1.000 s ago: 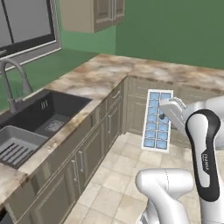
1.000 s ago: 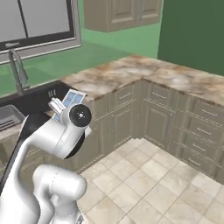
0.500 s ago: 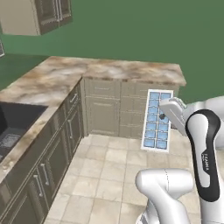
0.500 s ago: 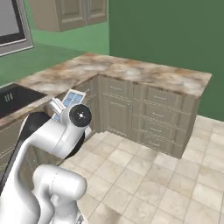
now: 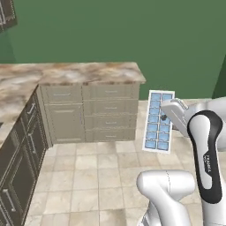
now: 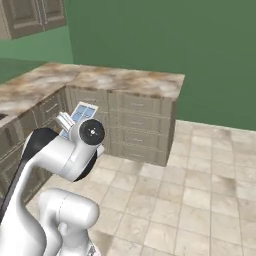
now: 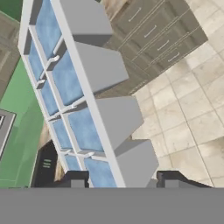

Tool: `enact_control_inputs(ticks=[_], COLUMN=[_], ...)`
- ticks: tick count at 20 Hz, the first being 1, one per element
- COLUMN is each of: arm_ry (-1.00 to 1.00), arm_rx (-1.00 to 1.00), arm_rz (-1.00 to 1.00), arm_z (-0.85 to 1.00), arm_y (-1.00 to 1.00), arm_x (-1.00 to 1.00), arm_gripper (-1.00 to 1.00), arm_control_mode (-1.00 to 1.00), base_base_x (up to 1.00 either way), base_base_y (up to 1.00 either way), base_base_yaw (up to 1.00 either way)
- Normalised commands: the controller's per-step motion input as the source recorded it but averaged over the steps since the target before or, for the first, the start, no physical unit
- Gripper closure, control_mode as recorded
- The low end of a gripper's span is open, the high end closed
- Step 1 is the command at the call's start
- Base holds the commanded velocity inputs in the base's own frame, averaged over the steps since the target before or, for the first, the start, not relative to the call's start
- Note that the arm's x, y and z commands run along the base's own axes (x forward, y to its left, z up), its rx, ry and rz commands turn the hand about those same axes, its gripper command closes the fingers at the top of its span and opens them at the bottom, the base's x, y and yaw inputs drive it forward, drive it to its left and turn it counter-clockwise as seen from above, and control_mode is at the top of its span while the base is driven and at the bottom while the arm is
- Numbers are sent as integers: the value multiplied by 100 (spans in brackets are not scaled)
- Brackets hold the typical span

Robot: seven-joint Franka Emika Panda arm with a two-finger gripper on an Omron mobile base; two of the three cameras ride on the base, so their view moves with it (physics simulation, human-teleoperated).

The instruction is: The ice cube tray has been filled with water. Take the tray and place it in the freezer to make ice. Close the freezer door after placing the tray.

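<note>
The ice cube tray (image 5: 158,122), white with a two-wide grid of light-blue cells, hangs tilted on edge in the air over the tiled floor. My gripper (image 5: 167,114) is shut on its right side, beyond my white arm. In the hand view the tray (image 7: 74,92) runs up and away from the dark fingertips (image 7: 77,180), which stand on either side of its near end, where my gripper (image 7: 122,180) holds it. A corner of the tray (image 6: 83,112) peeks out behind my arm in the right base view. The freezer and the freezer door are out of view.
A marble-topped counter (image 5: 84,72) with grey drawers (image 5: 108,110) runs along the green wall and turns a corner at the left. Its end (image 6: 165,85) stops short of open tiled floor (image 6: 200,185). An upper cabinet (image 6: 30,17) hangs at the left.
The whole picture has swung to the right as the base turns: the sink and window have slid out at the left. The tray stays in my gripper, in the same place relative to the arm.
</note>
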Motion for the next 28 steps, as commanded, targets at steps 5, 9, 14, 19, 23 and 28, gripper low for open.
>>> enact_control_inputs(ticks=[5, 9, 14, 19, 23, 28], arm_ry=[0, 0, 0, 0, 0, 0], arm_rx=[0, 0, 0, 0, 0, 0], arm_rz=[0, 0, 0, 0, 0, 0], arm_z=[0, 0, 0, 0, 0, 0], arm_y=[0, 0, 0, 0, 0, 0], arm_x=[0, 0, 0, 0, 0, 0], arm_gripper=[100, 100, 100, 100, 100, 100], arm_control_mode=[100, 100, 100, 100, 100, 100], base_base_x=[-7, 0, 0, 0, 0, 0], base_base_y=[-32, -22, -18, -11, -8, -11], base_base_yaw=[-42, -41, -41, -44, -47, -45])
